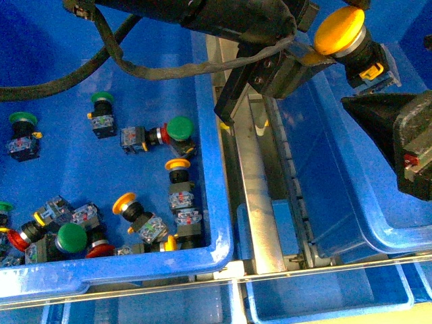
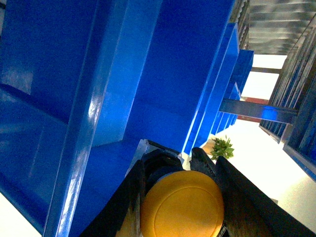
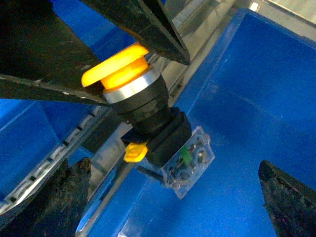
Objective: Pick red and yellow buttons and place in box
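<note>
Blue plastic fills the scene. Nearest are shallow trays (image 1: 324, 300), just past a pale rail (image 1: 135, 287). Beyond them two deep bins stand side by side, with a metal channel (image 1: 260, 189) between them.

The left bin (image 1: 210, 142) holds loose switches on its floor. The loose yellow buttons (image 1: 177, 164) lie near its right wall, and a red button (image 1: 100, 251) lies against the near wall. Green buttons (image 1: 180, 128) are scattered among them.

The box (image 1: 324, 162) is to the right, and its visible floor is bare. Over its right rim hangs the right gripper (image 3: 168, 207), its fingers (image 3: 66, 197) spread wide and holding nothing.

Farthest back, the left arm reaches across from the left. The left gripper (image 2: 181, 190) pinches the held button (image 1: 341, 30) by the sides of its yellow cap. The button's body and clear contact block hang free in the air above the box interior.
</note>
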